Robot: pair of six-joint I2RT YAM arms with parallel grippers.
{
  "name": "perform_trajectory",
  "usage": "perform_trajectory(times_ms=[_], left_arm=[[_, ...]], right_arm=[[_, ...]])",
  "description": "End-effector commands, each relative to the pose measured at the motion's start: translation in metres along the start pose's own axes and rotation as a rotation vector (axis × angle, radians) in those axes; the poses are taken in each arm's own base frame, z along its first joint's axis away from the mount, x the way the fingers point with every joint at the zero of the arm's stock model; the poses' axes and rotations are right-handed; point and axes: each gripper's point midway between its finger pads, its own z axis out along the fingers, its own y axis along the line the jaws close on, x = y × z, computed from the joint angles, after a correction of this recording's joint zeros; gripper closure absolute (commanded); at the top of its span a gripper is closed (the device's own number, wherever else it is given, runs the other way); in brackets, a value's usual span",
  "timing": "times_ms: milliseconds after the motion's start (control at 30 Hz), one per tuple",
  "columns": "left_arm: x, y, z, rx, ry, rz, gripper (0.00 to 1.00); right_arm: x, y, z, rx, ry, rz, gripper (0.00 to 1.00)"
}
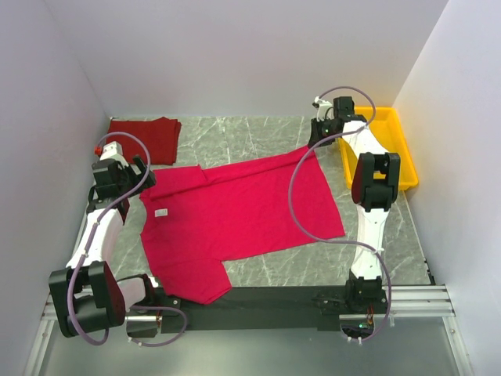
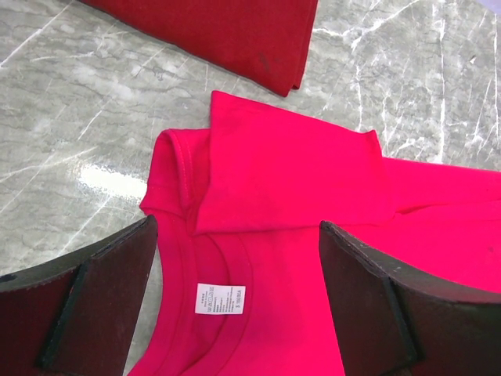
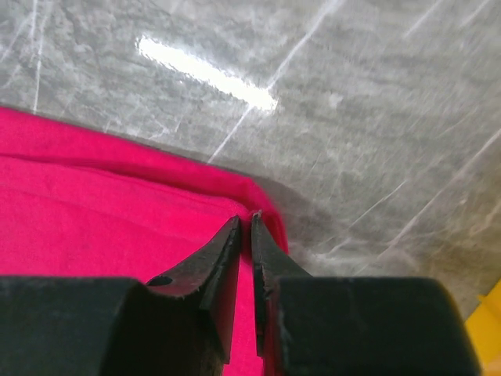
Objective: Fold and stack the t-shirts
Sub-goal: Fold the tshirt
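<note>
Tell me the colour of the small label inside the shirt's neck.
The label is white; the left wrist view shows it best.

A crimson shirt (image 1: 235,211) lies spread flat mid-table, its collar and white label (image 1: 161,212) toward 9 o'clock, its hem toward 3 o'clock and one sleeve (image 2: 290,172) folded in by the collar, while a darker red shirt (image 1: 149,137) lies folded at 10 o'clock.

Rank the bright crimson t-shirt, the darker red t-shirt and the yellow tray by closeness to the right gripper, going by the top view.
From the right gripper:
1. Bright crimson t-shirt: its far right corner sits right at the jaws.
2. Yellow tray: just to the gripper's right, apart from it.
3. Darker red t-shirt: folded, far across at the back left.
</note>
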Motion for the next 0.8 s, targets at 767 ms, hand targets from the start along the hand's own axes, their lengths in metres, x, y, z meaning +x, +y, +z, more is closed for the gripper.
perform_trajectory(times_ms=[767], left_arm=[[-0.008, -0.002, -0.004, 0.023, -0.031, 0.021, 0.11]], right_arm=[[0.011, 0.017, -0.053, -0.135, -0.011, -0.396, 0.77]])
